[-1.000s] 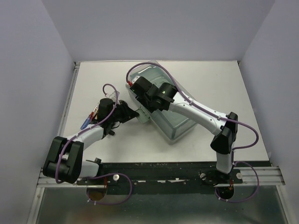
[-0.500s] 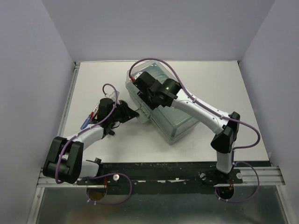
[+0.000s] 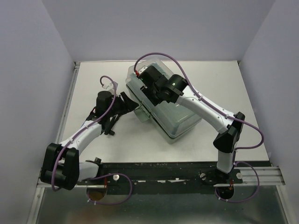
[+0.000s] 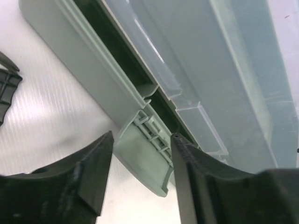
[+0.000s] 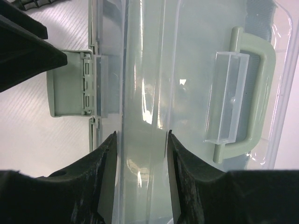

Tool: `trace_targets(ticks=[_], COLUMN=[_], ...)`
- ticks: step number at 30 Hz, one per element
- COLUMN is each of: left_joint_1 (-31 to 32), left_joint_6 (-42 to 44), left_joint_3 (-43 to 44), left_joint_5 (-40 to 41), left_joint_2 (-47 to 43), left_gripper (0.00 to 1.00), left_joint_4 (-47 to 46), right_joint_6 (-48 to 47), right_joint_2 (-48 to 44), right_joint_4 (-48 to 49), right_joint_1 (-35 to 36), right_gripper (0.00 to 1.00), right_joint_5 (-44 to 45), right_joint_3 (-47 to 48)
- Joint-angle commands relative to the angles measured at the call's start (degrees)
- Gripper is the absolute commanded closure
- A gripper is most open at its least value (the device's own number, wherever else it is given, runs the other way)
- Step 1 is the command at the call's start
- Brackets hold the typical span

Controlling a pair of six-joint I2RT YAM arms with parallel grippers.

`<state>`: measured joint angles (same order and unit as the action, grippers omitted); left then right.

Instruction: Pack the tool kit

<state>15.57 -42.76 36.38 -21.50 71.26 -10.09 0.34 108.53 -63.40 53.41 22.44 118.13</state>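
Observation:
The tool kit box (image 3: 175, 112) is pale green with a clear lid and lies at an angle mid-table. Its lid is down over the base. A green side latch (image 4: 145, 156) sticks out from the box's left side, swung open; it also shows in the right wrist view (image 5: 70, 84). My left gripper (image 4: 141, 140) is open with its jaws on either side of this latch; in the top view it (image 3: 132, 103) is at the box's left edge. My right gripper (image 5: 141, 135) is closed on the ridge of the lid's left part, in the top view (image 3: 145, 84). The lid's green handle (image 5: 247, 93) lies to its right.
A black ribbed object (image 4: 7, 88) lies on the white table (image 3: 210, 74) just left of the box. Purple-grey walls close the table on three sides. The arm bases stand on a black rail (image 3: 163, 170) at the near edge.
My right arm moved back and to the right over the box. My left gripper opened and moved up a little at the box's latch, and a blue-handled tool seen earlier at the left no longer shows.

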Motion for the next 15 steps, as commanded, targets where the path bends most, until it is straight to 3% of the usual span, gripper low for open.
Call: trace_targets(ticks=[1,8,15], left_joint_1=[0.0,0.0,0.0], left_joint_6=[1.2,0.7,-2.3], left_joint_3=[2.6,3.1,1.6], left_joint_5=[1.8,2.7,2.2], left_joint_2=[-0.3,4.2,8.5], left_gripper=[0.36,0.35,0.34], left_joint_4=[0.6,-1.9,-11.1], right_joint_6=[-1.8,-1.6,-1.6], right_joint_2=[-2.7,-2.8,-2.6], right_joint_4=[1.2,1.5,1.6], right_joint_1=[-0.9,-1.0,-1.0], right_gripper=[0.99,0.99,0.99], right_joint_5=[1.9,1.6,1.4], right_joint_3=[2.2,1.8,1.8])
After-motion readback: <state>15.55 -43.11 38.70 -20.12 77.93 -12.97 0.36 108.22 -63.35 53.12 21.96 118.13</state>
